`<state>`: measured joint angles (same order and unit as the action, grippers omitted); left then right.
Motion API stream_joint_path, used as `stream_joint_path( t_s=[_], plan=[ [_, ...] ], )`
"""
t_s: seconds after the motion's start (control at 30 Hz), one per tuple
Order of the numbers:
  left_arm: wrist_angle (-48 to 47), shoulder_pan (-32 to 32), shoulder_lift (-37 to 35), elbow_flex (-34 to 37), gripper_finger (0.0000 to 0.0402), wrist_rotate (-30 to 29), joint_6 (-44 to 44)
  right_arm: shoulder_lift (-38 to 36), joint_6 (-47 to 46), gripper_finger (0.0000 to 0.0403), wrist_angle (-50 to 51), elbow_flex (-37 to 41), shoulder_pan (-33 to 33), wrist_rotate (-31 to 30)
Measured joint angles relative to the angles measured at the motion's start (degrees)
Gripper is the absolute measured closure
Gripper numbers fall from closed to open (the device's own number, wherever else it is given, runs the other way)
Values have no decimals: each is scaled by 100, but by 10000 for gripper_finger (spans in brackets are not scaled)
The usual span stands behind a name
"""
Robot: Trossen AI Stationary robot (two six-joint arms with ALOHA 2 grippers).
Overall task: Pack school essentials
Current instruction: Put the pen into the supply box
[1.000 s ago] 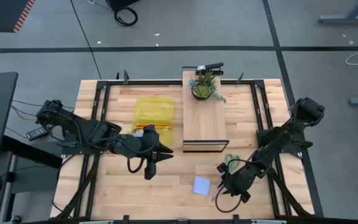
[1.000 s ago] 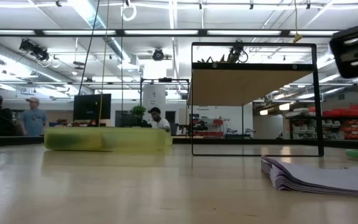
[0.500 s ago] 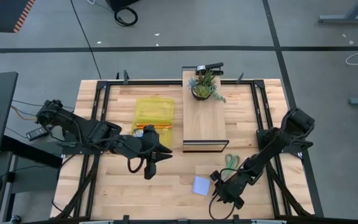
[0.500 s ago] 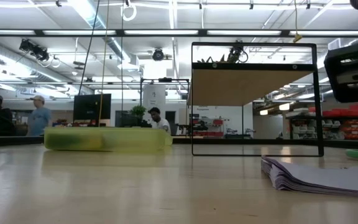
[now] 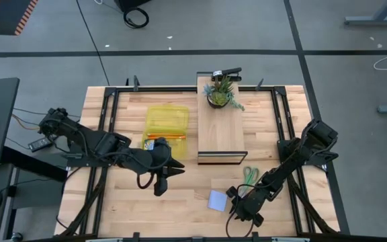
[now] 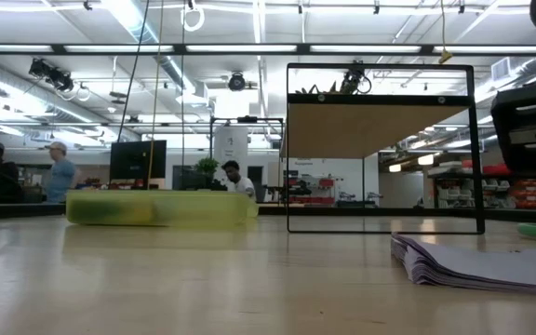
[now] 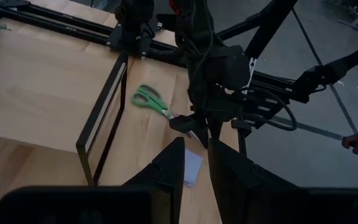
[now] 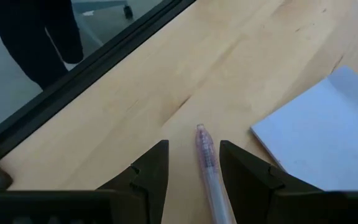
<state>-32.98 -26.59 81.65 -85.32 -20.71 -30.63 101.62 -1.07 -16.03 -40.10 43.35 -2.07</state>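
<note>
Landmark is the wooden riser shelf with black metal frame at the middle of the table.

Right gripper is low over the tabletop, in front of the shelf's right front corner. Its fingers are apart, with a translucent pinkish pen lying on the wood between them; whether they touch it can't be told. The light blue square sticky-note pad lies flat just beside that gripper, in front of the shelf. The green-handled scissors lie flat off the shelf's right front corner, close to the right arm.

Left gripper hangs left of the shelf's front edge, fingers slightly apart and holding nothing.

The translucent yellow plastic case sits left of the shelf, with orange pencils lying inside it, across its middle.

A small potted green plant stands on the shelf's far end.
</note>
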Motion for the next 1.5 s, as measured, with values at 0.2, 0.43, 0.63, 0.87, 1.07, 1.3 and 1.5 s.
stream_joint_path(
  t_s=[0.2, 0.43, 0.63, 0.87, 1.07, 1.3, 1.5],
  plan=[
    [-1, -2, 0, 0, 322, 0, -28, 0, -46, 254, 0, 0, 2, 64],
    [1, -2, 0, 0, 326, 0, -42, 0, -141, 254, 2, 0, 2, 85],
    [1, -2, 0, 0, 324, 0, -39, -2, -129, 254, 2, 0, 2, 85],
    [1, -2, 0, 0, 330, 0, -39, -2, -84, 254, 2, 0, 2, 85],
    [1, -2, 0, 0, 326, 0, -37, -4, -84, 254, 2, 2, 2, 85],
    [1, -2, 0, 0, 333, 0, -36, -4, -82, 254, 3, 2, 2, 85],
    [1, -2, 0, 0, 333, 0, -35, -4, -82, 254, 3, 2, 2, 85]
  ],
)
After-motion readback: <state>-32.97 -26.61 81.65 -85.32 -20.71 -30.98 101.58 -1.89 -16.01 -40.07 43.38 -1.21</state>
